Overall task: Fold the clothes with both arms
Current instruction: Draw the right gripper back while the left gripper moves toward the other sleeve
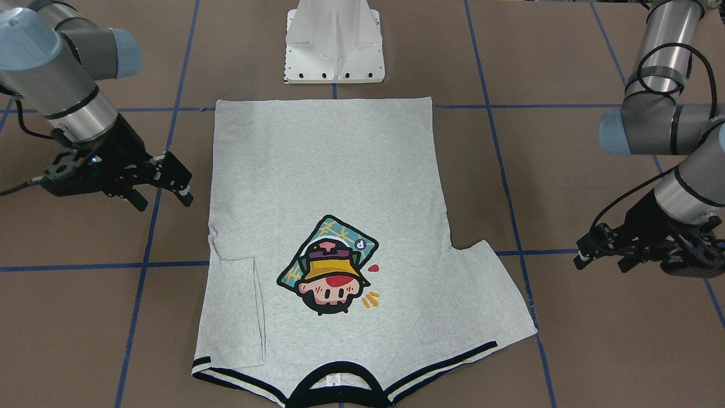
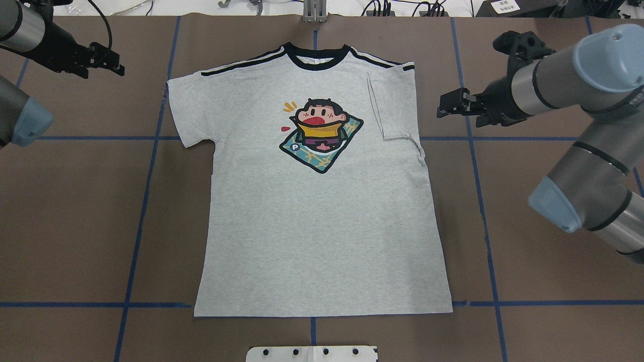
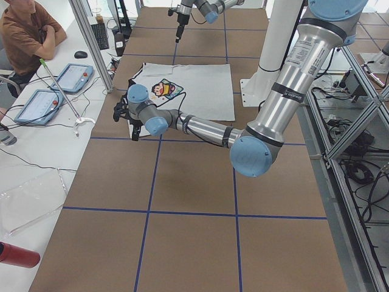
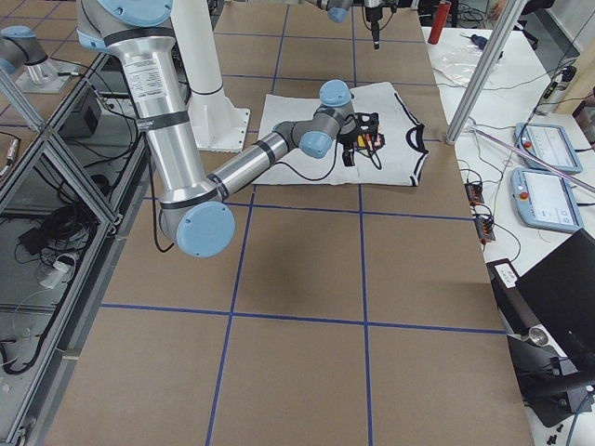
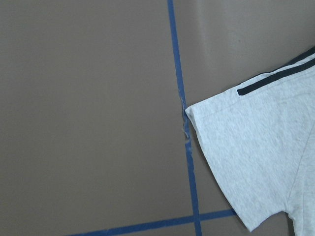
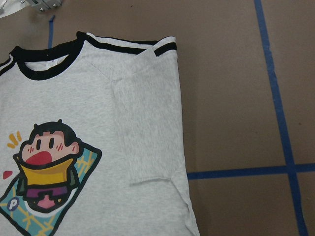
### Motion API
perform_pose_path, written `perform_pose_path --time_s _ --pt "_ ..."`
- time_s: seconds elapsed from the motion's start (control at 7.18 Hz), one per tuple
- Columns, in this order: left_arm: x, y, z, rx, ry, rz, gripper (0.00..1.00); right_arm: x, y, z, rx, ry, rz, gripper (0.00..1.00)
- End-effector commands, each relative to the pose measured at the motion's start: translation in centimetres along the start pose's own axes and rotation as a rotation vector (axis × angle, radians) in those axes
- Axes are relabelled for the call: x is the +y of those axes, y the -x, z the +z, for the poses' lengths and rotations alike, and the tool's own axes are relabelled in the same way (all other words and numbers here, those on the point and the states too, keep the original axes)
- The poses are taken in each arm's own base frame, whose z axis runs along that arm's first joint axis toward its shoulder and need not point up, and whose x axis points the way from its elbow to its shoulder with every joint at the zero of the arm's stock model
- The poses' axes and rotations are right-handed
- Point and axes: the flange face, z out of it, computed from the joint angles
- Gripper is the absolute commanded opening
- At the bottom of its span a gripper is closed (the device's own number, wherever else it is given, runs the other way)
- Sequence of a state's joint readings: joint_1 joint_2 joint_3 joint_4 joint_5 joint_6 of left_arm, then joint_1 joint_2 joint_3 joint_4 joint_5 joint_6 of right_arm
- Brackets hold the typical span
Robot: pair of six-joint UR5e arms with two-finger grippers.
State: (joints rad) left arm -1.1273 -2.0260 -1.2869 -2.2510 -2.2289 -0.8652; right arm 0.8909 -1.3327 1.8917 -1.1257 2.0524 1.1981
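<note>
Front-facing view: the T-shirt (image 1: 323, 170) lies flat on the table (image 1: 595, 351), one sleeve folded onto its body. Overhead view: the right gripper (image 2: 445, 105) hovers beside that folded sleeve, fingers spread and empty. The left gripper (image 2: 113, 59), also spread, hangs apart from the other sleeve.

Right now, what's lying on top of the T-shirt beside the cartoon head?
One sleeve, folded inward, lies flat on the front of the T-shirt. The grey cloth beneath that flap is covered, so it can't be seen. Nothing else lies on the shirt.
</note>
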Motion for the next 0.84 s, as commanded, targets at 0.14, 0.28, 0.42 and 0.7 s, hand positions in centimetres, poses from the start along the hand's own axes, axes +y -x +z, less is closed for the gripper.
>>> perform_pose_path --time_s 0.14,0.28,0.42,0.7 --pt "-2.4 -1.4 7.7 -0.034 -0.108 -0.057 1.0 2.9 -3.2 -3.8 -0.001 0.009 0.009 1.0" --pt "-3.2 -2.2 9.0 -0.048 -0.101 -0.061 0.97 2.9 -3.5 -3.6 0.005 0.008 0.012 1.0" --pt "-3.1 -3.9 10.7 -0.059 -0.095 -0.063 0.89 2.9 -3.9 -3.6 0.014 0.0 0.018 1.0" --pt "-1.3 -6.4 12.9 -0.056 -0.076 -0.07 0.75 3.0 -4.2 -3.4 0.021 0.003 0.021 1.0"
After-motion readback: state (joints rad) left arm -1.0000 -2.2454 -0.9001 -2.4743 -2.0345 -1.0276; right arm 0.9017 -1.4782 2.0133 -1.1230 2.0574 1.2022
